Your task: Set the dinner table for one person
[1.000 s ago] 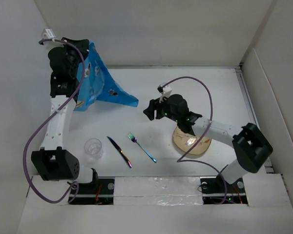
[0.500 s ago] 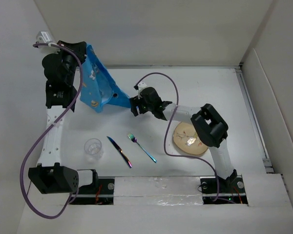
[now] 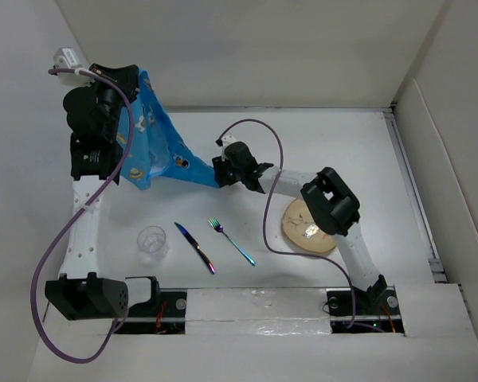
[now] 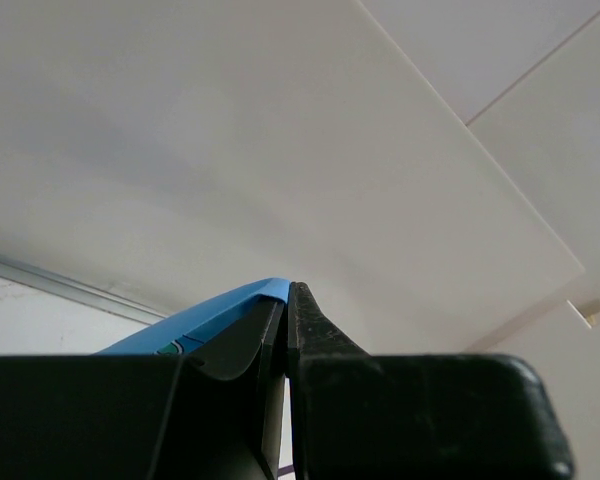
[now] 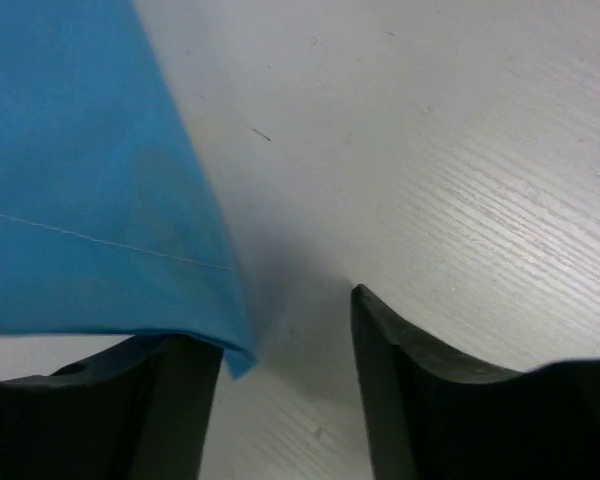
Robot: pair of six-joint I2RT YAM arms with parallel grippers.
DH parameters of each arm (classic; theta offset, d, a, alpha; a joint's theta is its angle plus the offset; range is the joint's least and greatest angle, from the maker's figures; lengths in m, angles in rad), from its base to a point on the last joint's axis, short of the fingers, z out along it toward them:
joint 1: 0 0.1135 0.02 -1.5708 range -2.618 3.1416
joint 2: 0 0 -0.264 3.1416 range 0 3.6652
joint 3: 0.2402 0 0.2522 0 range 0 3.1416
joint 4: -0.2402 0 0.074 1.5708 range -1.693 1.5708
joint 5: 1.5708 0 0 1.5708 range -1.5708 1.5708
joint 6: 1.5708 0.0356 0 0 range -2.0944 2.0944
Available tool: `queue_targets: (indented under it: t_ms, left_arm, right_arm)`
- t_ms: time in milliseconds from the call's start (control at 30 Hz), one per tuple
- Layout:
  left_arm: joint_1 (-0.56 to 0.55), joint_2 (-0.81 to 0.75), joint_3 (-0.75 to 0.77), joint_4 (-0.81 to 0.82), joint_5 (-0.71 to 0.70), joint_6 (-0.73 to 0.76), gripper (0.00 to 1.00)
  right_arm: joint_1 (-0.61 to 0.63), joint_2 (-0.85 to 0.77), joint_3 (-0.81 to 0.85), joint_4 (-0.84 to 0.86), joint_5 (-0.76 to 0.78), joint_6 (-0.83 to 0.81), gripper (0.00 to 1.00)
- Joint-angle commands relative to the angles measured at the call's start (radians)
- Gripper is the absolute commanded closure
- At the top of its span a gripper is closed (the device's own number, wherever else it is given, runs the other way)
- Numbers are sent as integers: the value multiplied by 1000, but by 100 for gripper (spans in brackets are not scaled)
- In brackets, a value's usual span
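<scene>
Hanging from the left gripper (image 3: pixel 135 83), a blue cartoon-print placemat (image 3: pixel 155 139) drapes over the far left part of the dinner table (image 3: pixel 350 151). Its lowest corner trails down to the surface right at the right gripper (image 3: pixel 220 170). The left wrist view shows the left claw clenched on the cloth's upper edge, with blue fabric pinched between the closed tips. In the right wrist view the right claw is released: its jaws stand apart, low over the tabletop, and the cloth's corner lies at the inner side of one finger with nothing grasped. Nearer the arm bases stand a clear glass (image 3: pixel 152 241), a knife (image 3: pixel 195 247) and a fork (image 3: pixel 231 241) in a row, both utensils slanting from far left to near right. To their right sits a tan plate (image 3: pixel 303 232), partly covered by the right arm and skirted by its purple cable (image 3: pixel 264 215). The white table lies flat and fills the floor of the scene, closed in by white wall panels (image 3: pixel 263 48) at the back and sides. Its longer side runs left to right across the top view.
</scene>
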Motion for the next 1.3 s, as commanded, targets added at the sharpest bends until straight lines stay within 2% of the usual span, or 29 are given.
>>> queue_targets:
  t_ms: [0,33,67,100,167,200,367,400,500,533,567,667,800,933,1067,1133,1167,1200,1233,1267]
  left_arm:
    - [-1,-25,70,28,8,32,100]
    - [-1,-25,70,29,8,35,100]
    - [-1,-27,64,32,3,33,100]
    - [-1,-25,62,38,0,32,100]
    - [-1,-19,68,32,0,35,100]
    - [-1,-13,70,32,-1,36,100]
    - [-1,4,93,14,-27,68,100]
    - [-1,9,111,9,-39,72,100]
    - [-1,16,128,15,-52,81,100]
    - [-1,24,137,8,-55,81,100]
    - [-1,26,136,8,-55,81,100]
    - [-1,21,75,62,-34,43,100]
    - [-1,41,12,104,9,3,100]
    - [-1,104,-21,132,37,-40,100]
    - [-1,244,34,135,62,-51,100]
    - [-1,311,105,97,75,-50,100]
    - [-1,378,192,77,86,-48,100]
    - [10,403,238,43,103,-54,100]
    - [10,432,275,35,117,-65,100]
    - [10,464,336,31,147,-74,100]
  right_arm:
    - [-7,6,24,106,-87,16,53]
    - [-16,-6,15,147,-103,20,60]
    - [-16,-18,-20,171,-114,26,71]
    - [-16,-34,-42,201,-135,29,76]
    - [-16,-70,-74,269,-149,37,95]
    - [-16,-92,-95,272,-131,40,100]
    - [-56,-334,-230,280,19,16,100]
    - [-77,-435,-241,258,67,-13,100]
    - [-128,-625,-257,136,189,-99,100]
    - [-165,-703,-255,41,222,-139,100]
    - [-165,-704,-255,40,222,-139,100]
    - [-249,-849,-257,-108,276,-204,100]
    - [-281,-927,-278,-139,337,-245,100]
    - [-323,-911,-261,-145,336,-258,100]
    - [-424,-742,-153,-165,311,-259,100]
    - [-453,-668,-22,-193,260,-259,100]
    - [-464,-629,31,-200,256,-258,100]
    - [-473,-547,102,-229,250,-261,100]
    - [-487,-504,257,-298,251,-265,100]
    - [-487,-467,336,-332,256,-271,100]
